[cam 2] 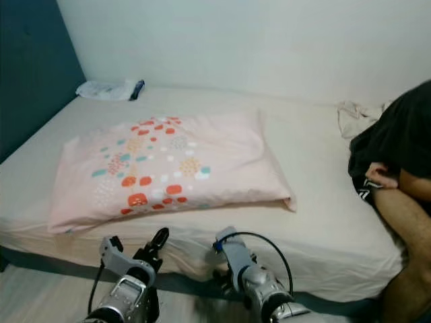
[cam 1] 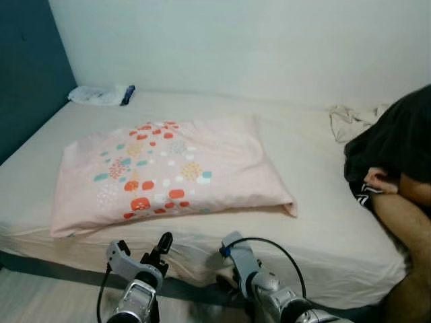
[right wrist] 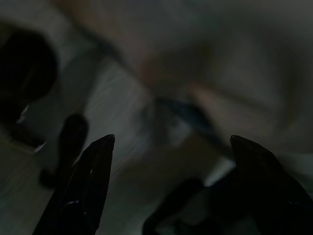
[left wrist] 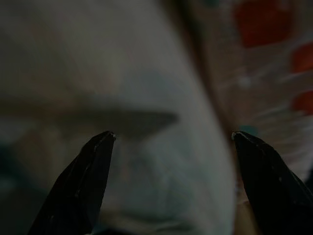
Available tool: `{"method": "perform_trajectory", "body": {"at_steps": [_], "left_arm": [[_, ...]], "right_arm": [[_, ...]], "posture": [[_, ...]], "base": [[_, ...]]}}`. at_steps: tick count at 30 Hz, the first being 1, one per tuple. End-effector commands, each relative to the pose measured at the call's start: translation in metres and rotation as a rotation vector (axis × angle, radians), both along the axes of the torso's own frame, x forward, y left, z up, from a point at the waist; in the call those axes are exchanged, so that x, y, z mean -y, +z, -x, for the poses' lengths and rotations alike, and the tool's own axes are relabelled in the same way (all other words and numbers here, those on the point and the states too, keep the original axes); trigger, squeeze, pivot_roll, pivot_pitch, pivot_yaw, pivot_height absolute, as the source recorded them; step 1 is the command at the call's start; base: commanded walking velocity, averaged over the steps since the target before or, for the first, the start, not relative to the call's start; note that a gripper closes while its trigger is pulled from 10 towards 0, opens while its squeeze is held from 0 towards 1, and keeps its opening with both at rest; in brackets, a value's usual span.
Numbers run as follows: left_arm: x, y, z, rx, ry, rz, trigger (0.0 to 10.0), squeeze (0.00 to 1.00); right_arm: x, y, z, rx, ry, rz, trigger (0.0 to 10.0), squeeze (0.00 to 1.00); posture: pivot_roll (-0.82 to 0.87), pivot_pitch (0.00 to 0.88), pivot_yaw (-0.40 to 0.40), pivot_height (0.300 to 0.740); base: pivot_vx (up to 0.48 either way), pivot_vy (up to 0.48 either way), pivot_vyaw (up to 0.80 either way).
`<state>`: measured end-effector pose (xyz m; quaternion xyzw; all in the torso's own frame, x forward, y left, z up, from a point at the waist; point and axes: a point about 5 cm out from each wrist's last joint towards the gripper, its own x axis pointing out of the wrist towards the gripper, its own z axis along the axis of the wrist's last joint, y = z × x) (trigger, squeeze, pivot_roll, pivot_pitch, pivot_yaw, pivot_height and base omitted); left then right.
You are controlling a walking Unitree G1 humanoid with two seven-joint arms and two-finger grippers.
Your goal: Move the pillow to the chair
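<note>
I see the pillow [cam 1: 172, 171] lying flat on the bed [cam 1: 323, 222], whose pale sheet runs back to a white wall with a dark teal wall on the left. A person [cam 1: 404, 175] sits at the bed's right edge. My left gripper [cam 1: 143, 250] and right gripper [right wrist: 171, 142] hover low before the mattress edge, jaws released on both.

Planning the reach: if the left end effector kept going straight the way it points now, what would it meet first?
Probably the near edge of the bed, just below the pillow. The left end effector is open and aimed at the sheet-covered mattress side, with the pillow's patterned edge beside that line; depth is unclear.
</note>
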<state>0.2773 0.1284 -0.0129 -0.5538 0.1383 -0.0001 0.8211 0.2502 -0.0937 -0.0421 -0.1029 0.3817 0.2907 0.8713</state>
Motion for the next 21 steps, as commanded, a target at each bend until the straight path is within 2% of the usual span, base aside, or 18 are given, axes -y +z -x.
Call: {"method": "perform_trajectory", "body": {"at_steps": [1, 4, 5, 6, 8, 9, 10, 11, 12, 14, 16, 17, 19, 21], "left_arm": [[0.003, 0.013, -0.011, 0.087, -0.010, 0.037, 10.0, 0.00], [0.006, 0.022, -0.016, 0.163, -0.039, 0.071, 10.0, 0.00], [0.006, 0.025, -0.018, 0.186, -0.048, 0.081, 10.0, 0.00], [0.006, 0.025, -0.018, 0.186, -0.048, 0.081, 10.0, 0.00], [0.004, 0.031, -0.020, 0.249, -0.065, 0.099, 10.0, 0.00], [0.000, 0.034, -0.020, 0.283, -0.068, 0.109, 10.0, 0.00], [0.000, 0.034, -0.020, 0.283, -0.068, 0.109, 10.0, 0.00], [-0.004, 0.034, -0.019, 0.289, -0.062, 0.108, 10.0, 0.00], [-0.004, 0.034, -0.019, 0.289, -0.062, 0.108, 10.0, 0.00], [-0.007, 0.032, -0.018, 0.284, -0.050, 0.107, 10.0, 0.00], [-0.011, 0.030, -0.015, 0.281, -0.040, 0.114, 10.0, 0.00], [-0.013, 0.030, -0.014, 0.283, -0.037, 0.118, 10.0, 0.00], [-0.013, 0.029, -0.013, 0.287, -0.038, 0.123, 10.0, 0.00], [-0.013, 0.028, -0.011, 0.286, -0.039, 0.128, 10.0, 0.00]], "right_arm": [[-0.006, -0.003, 0.007, -0.014, 0.073, -0.025, 10.0, 0.00], [-0.012, -0.003, 0.011, -0.010, 0.150, -0.049, 10.0, 0.00], [-0.015, 0.000, 0.009, -0.009, 0.155, -0.100, 10.0, 0.00], [-0.015, 0.000, 0.009, -0.009, 0.155, -0.100, 10.0, 0.00], [-0.025, 0.018, -0.004, -0.053, 0.074, -0.423, 10.0, 0.00], [-0.032, 0.039, -0.014, -0.079, 0.077, -0.731, 10.0, 0.00], [-0.032, 0.039, -0.014, -0.079, 0.077, -0.731, 10.0, 0.00], [-0.035, 0.050, -0.017, -0.109, 0.144, -0.885, 10.0, 0.00], [-0.035, 0.050, -0.017, -0.109, 0.144, -0.885, 10.0, 0.00], [-0.037, 0.057, -0.013, -0.175, 0.237, -1.014, 10.0, 0.00], [-0.036, 0.064, -0.007, -0.242, 0.382, -1.121, 10.0, 0.00], [-0.035, 0.065, -0.005, -0.265, 0.439, -1.138, 10.0, 0.00], [-0.034, 0.064, 0.000, -0.283, 0.507, -1.109, 10.0, 0.00], [-0.034, 0.060, 0.000, -0.270, 0.510, -1.052, 10.0, 0.00]], "posture": [[-0.04, 0.075, -0.062, 0.521], [-0.05, 0.082, -0.060, 0.506], [-0.05, 0.084, -0.059, 0.506], [-0.05, 0.084, -0.059, 0.506], [-0.05, 0.088, -0.059, 0.506], [-0.05, 0.088, -0.057, 0.506], [-0.05, 0.088, -0.057, 0.506], [-0.05, 0.088, -0.056, 0.506], [-0.05, 0.088, -0.056, 0.506], [-0.05, 0.086, -0.055, 0.506], [-0.05, 0.086, -0.054, 0.506], [-0.05, 0.085, -0.054, 0.506], [-0.05, 0.085, -0.053, 0.506], [-0.05, 0.086, -0.055, 0.506]], "base": [[0.000, 0.000, 0.00], [0.000, 0.000, 0.00], [0.000, 0.000, 0.00], [0.000, 0.000, 0.00], [0.000, 0.000, 0.00], [0.000, 0.000, 0.00], [0.000, 0.000, 0.00], [0.000, 0.000, 0.00], [0.000, 0.000, 0.00], [0.000, 0.000, 0.00], [0.000, 0.000, 0.00], [0.000, 0.000, 0.00], [0.000, 0.000, 0.00], [0.000, 0.000, 0.00]]}}
